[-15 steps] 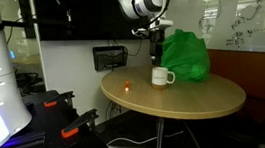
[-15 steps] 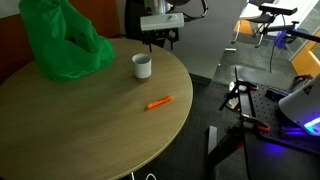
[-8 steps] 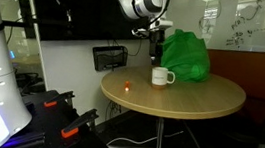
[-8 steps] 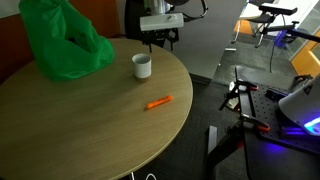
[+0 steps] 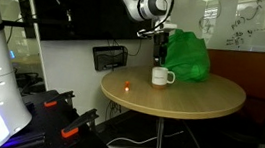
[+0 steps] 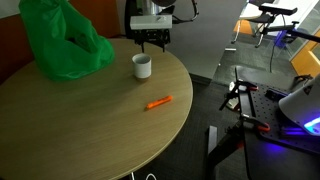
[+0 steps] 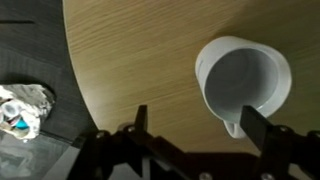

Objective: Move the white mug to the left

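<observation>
The white mug (image 5: 160,76) stands upright on the round wooden table (image 5: 185,102), beside the green bag (image 5: 186,54); it also shows in an exterior view (image 6: 142,66). My gripper (image 5: 158,57) hangs just above and beside the mug, near the table's edge (image 6: 150,42). In the wrist view the fingers are spread wide and empty (image 7: 200,125). The empty mug (image 7: 243,82) lies by the right finger, handle toward the camera, not between the fingers.
A small orange marker lies on the table in both exterior views (image 5: 127,87) (image 6: 158,102). The green bag (image 6: 62,38) fills the table's back part. Black equipment with orange parts stands on the floor (image 5: 62,116).
My gripper has shifted slightly sideways toward the mug. The mug, marker and bag have not moved.
</observation>
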Action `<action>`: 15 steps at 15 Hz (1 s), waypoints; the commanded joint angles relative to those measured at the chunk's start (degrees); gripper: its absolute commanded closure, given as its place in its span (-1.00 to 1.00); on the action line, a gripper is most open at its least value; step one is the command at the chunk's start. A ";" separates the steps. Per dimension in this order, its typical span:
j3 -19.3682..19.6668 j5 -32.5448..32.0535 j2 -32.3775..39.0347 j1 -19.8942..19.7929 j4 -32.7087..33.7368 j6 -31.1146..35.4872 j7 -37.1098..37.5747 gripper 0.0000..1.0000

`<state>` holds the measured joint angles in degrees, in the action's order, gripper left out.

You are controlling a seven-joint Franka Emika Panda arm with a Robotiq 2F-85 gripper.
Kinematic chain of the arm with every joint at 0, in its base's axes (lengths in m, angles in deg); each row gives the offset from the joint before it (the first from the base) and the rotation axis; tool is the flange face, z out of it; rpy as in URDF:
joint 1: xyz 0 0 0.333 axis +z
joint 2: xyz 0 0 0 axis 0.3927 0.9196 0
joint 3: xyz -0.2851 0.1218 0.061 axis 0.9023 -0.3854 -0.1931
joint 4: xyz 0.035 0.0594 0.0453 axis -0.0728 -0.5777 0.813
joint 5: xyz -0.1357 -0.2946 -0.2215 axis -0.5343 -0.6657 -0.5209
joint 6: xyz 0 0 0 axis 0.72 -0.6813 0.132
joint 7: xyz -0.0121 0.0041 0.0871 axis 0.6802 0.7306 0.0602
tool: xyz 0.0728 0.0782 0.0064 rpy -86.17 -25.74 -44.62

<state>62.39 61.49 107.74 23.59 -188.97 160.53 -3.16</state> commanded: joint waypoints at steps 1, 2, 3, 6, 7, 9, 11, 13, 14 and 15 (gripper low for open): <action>-0.16 2.84 4.11 0.59 4.17 -1.34 -2.65 -1.00; -0.46 3.33 5.02 0.78 4.51 -1.18 -3.69 -1.00; -0.57 3.67 5.88 1.08 4.79 -1.07 -4.13 -1.00; 0.59 2.86 8.92 3.07 5.94 -0.59 -2.38 -0.78; 0.96 2.59 9.73 3.57 6.07 0.13 -1.96 -0.47; 1.32 2.83 11.07 3.97 6.98 0.54 -1.68 -0.17; 1.87 2.92 11.56 4.24 6.70 1.71 -1.50 0.16; 2.46 2.79 11.85 4.57 6.51 2.69 -1.14 0.46; 2.75 2.70 11.66 4.75 6.19 3.23 -0.84 0.59; 2.70 2.83 11.13 4.66 5.63 3.98 -1.20 0.73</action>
<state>63.59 63.51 119.36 26.87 -182.88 162.72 -5.03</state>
